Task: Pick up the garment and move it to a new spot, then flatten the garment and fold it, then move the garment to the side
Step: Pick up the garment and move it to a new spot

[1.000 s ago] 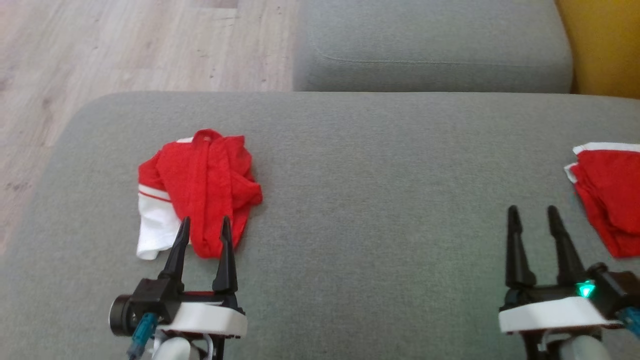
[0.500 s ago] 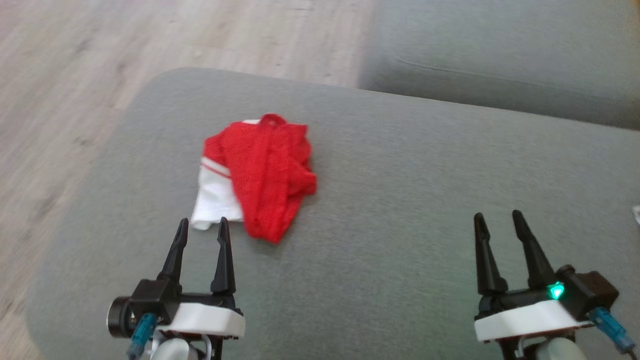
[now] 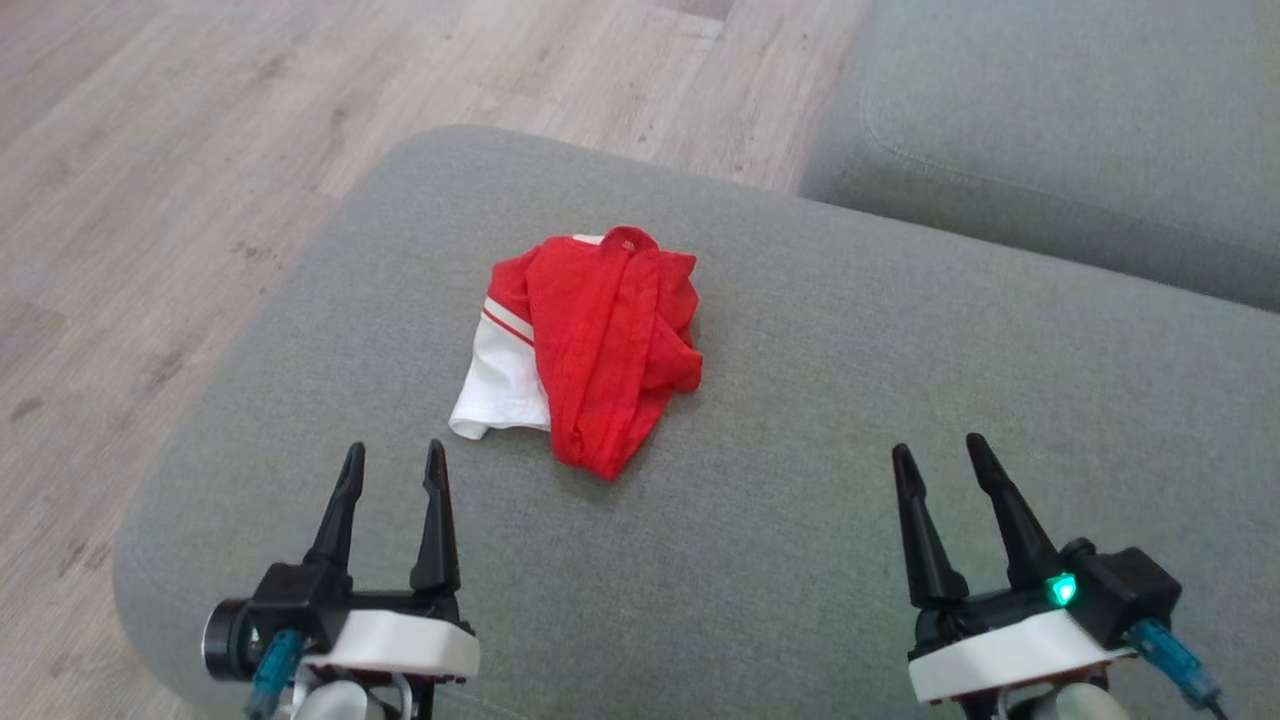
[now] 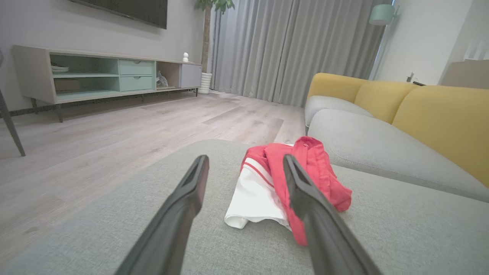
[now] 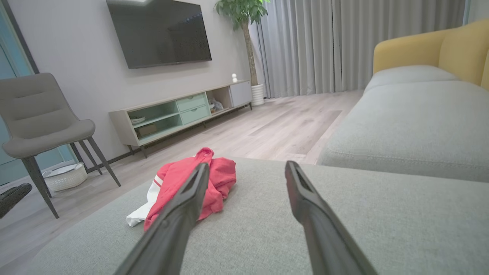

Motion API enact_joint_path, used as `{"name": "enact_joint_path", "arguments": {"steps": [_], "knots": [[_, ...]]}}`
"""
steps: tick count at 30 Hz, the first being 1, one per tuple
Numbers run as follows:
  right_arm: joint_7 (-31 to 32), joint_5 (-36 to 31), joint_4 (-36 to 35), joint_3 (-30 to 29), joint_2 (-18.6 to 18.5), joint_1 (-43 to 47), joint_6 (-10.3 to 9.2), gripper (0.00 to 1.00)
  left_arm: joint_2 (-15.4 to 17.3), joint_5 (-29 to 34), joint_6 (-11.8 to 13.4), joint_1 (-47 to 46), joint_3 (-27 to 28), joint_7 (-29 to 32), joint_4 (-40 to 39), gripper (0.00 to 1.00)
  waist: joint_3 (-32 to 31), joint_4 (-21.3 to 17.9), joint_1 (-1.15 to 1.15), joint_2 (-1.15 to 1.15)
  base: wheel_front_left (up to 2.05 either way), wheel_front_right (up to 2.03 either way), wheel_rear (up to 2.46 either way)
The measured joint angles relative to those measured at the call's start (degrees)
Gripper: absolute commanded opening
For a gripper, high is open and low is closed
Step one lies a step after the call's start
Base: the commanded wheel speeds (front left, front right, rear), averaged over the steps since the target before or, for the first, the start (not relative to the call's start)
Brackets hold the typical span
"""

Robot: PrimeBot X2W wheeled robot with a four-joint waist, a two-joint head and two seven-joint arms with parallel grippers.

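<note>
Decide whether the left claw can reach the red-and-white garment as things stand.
Probably yes: the left claw stands open just short of the garment, with nothing but bare grey cushion between.

Grey ottoman (image 3: 800, 480) up front, grey sofa seat (image 3: 1080, 150) beyond, wood floor (image 3: 150, 150) on the left; television (image 5: 160, 32) hangs above a low cabinet (image 5: 179, 110).

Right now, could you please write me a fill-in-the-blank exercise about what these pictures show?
1. The crumpled garment is red and ____.
2. It lies on a cushion whose colour is ____.
3. The left gripper and the right gripper are both ____, holding nothing.
Missing words: white; grey; open.
</note>
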Motion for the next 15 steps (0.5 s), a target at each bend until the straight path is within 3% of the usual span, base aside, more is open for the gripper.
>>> {"name": "enact_joint_path", "arguments": {"steps": [3,7,13,15], "knots": [[0.0,-0.2,0.0,0.4,0.0,-0.1,0.00,1.00,0.0,0.7,-0.5,-0.2,0.3,0.0,0.4,1.00,1.0,-0.7,0.00,0.00,0.00,0.00,0.00],[0.0,-0.9,-0.1,-0.4,0.0,-0.8,0.00,1.00,1.0,0.3,-3.7,-4.0,-0.1,1.1,3.9,1.00,3.4,-1.9,0.00,0.00,0.00,0.00,0.00],[0.0,-3.3,-1.1,-0.5,0.0,-5.1,0.00,1.00,2.7,-4.0,-7.2,-21.9,-0.8,10.4,8.6,1.00,8.5,-4.2,0.02,0.00,0.00,0.00,0.00],[0.0,-3.8,-1.5,-0.8,0.0,-6.7,0.00,1.00,4.6,-4.4,-8.0,-27.7,-3.0,14.6,11.3,1.00,10.2,-5.4,0.02,0.00,0.00,0.00,0.00]]}}
